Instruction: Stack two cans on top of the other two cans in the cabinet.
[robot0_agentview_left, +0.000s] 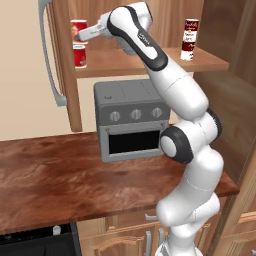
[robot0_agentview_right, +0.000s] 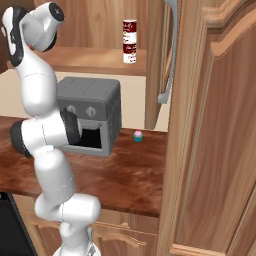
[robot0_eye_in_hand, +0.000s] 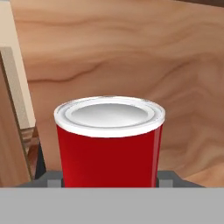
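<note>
Wood-grain cabinet shelf (robot0_agentview_left: 130, 62) bearing a red can (robot0_agentview_left: 80, 55) at its left end with another tin held just above it, two stacked dark-red-and-white cans (robot0_agentview_left: 189, 40) well apart toward the right, brown countertop (robot0_agentview_left: 60, 175) below carrying a grey toaster oven (robot0_agentview_left: 131, 120), small pink-and-teal cupcake (robot0_agentview_right: 138, 136) beside it.

I am seeing a plain bright red can (robot0_eye_in_hand: 109, 144) with a pale silver rim against the cabinet's (robot0_eye_in_hand: 131, 57) brown wood grain. To the right of it on the cabinet shelf, a stack of two dark-red-over-white cans (robot0_agentview_left: 189, 39) is standing. Below the cabinet, the toaster oven (robot0_agentview_left: 131, 119) is showing grey above a mottled reddish-brown counter (robot0_agentview_left: 60, 175).
</note>
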